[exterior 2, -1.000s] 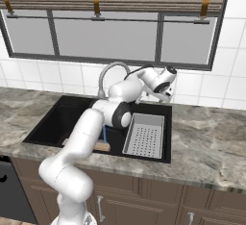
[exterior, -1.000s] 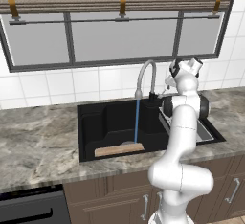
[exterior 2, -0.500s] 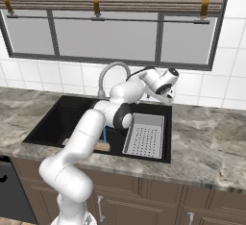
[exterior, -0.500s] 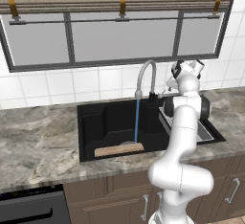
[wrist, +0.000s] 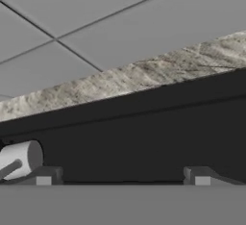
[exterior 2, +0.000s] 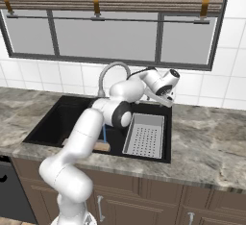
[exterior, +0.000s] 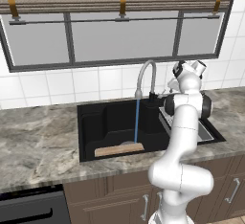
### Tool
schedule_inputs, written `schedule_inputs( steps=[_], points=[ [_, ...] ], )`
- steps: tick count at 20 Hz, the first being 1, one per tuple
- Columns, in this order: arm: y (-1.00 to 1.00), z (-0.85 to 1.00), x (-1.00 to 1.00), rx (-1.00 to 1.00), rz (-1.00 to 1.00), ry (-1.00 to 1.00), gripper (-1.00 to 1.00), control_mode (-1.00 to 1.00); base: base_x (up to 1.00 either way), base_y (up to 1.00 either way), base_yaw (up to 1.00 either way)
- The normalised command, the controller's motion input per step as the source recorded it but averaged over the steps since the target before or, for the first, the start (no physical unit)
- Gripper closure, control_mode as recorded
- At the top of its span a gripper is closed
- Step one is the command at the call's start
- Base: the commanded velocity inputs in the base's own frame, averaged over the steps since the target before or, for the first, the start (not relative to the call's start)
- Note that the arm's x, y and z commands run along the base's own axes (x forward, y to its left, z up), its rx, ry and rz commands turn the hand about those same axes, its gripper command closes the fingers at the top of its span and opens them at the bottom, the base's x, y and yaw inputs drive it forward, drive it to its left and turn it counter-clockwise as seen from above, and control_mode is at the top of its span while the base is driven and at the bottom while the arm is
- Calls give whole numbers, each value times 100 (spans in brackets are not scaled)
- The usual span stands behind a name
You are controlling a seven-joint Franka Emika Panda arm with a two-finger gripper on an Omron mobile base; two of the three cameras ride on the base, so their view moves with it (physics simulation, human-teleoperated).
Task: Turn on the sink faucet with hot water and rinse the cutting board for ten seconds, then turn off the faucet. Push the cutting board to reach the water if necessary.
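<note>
between the earlier frames and now very little differs: in the right base view the hand at the end of the arm has rolled a little more, so the round camera face sits further right and lower, while the sink, the stream and the board lie as they did. the gripper (wrist: 123, 178) shows in the hand view as two small grey finger tips at the bottom edge, set well apart with nothing between them, so the claw is spread wide and holds nothing; that view looks across the black rear rim of the sink (wrist: 144, 132), the strip of grey stone counter (wrist: 120, 82) and the white wall tiles (wrist: 96, 22) above it, with a silver cylinder at the lower left that may be the faucet's handle, though i cannot tell for sure. in the left base view the hand sits right of centre, just right of the faucet (exterior: 145, 77), whose gooseneck rises from a dark base at the back rim and arches toward the left of the frame, its mouth pointing down. the water (exterior: 136, 121) falls from it as a thin blue straight line in the middle of the frame. the cutting board (exterior: 118, 149) lies flat on the basin floor at the front wall of the sink (exterior: 91, 122), its long axis running left to right across the picture, and the stream lands on its right part. the grey drainboard tray (exterior 2: 145, 135) sits at the right of the basin in the right base view.
</note>
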Motion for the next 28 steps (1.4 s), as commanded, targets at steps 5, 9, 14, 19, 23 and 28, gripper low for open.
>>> schedule_inputs(
  steps=[5,9,14,19,23,28],
  points=[
    [7,0,1,0,0,0,-100,-100,0,0,0],
    [11,0,1,0,0,0,-100,-100,0,0,0],
    [12,-2,0,0,0,0,-100,-100,0,0,0],
    [4,-10,0,0,0,0,-100,-100,0,0,0],
    [0,-10,0,0,0,-1,-100,-100,0,0,0],
    [1,-21,0,0,0,0,-100,-100,0,0,0]
  ],
)
